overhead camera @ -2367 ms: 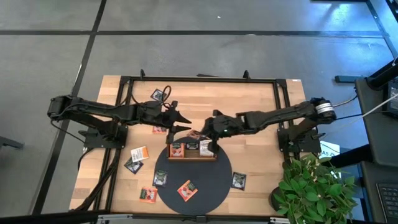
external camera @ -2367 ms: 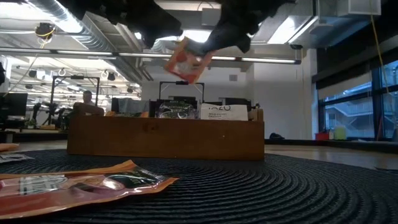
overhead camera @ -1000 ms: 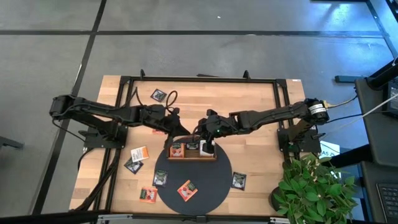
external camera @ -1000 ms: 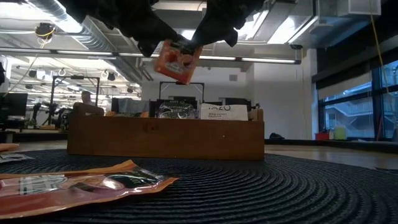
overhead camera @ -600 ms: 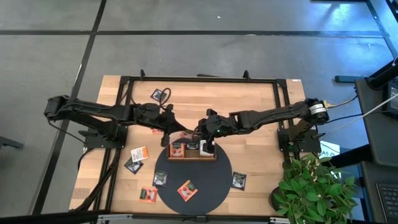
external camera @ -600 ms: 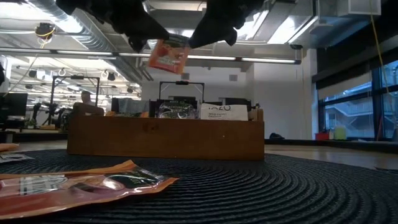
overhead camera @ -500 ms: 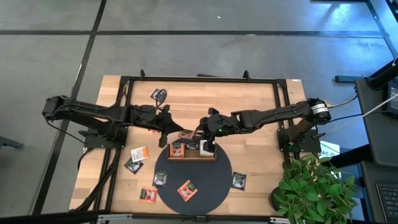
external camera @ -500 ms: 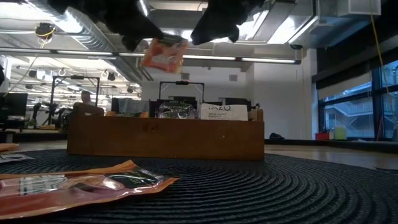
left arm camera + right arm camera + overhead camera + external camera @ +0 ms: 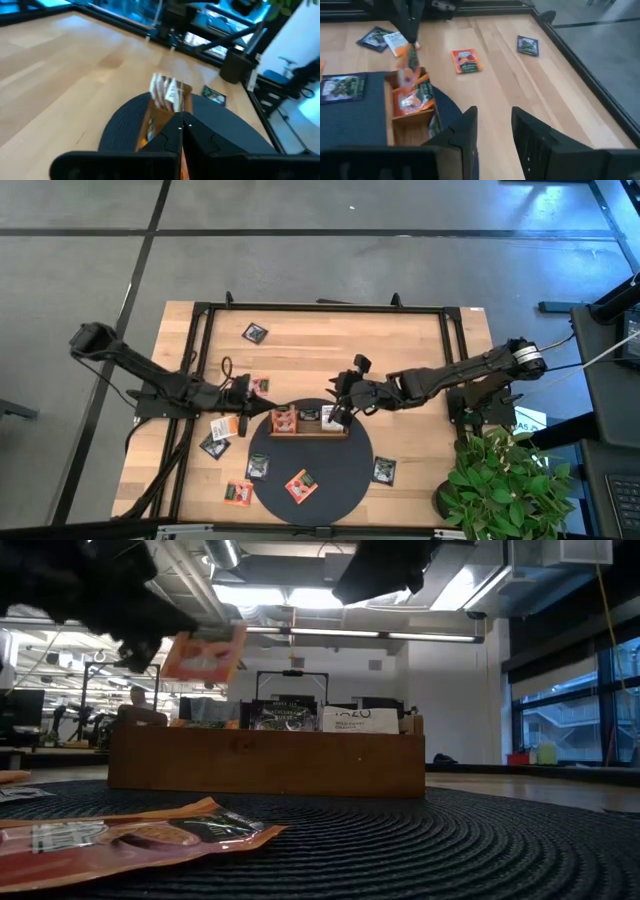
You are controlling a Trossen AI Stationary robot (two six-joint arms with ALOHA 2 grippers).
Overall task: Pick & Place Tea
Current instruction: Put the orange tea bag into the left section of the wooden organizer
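Orange sachet (image 9: 203, 653) pinched in left tool (image 9: 262, 407) beside tray (image 9: 309, 431) left edge; right tool (image 9: 492, 131) parted, empty, above tray.

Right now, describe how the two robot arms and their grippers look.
Both arms are dark, slim and jointed, each on a black base bolted to the wooden table. The right arm has a silvery ring at its outer joint and a cable running off. The left gripper and right gripper have flat black fingers.
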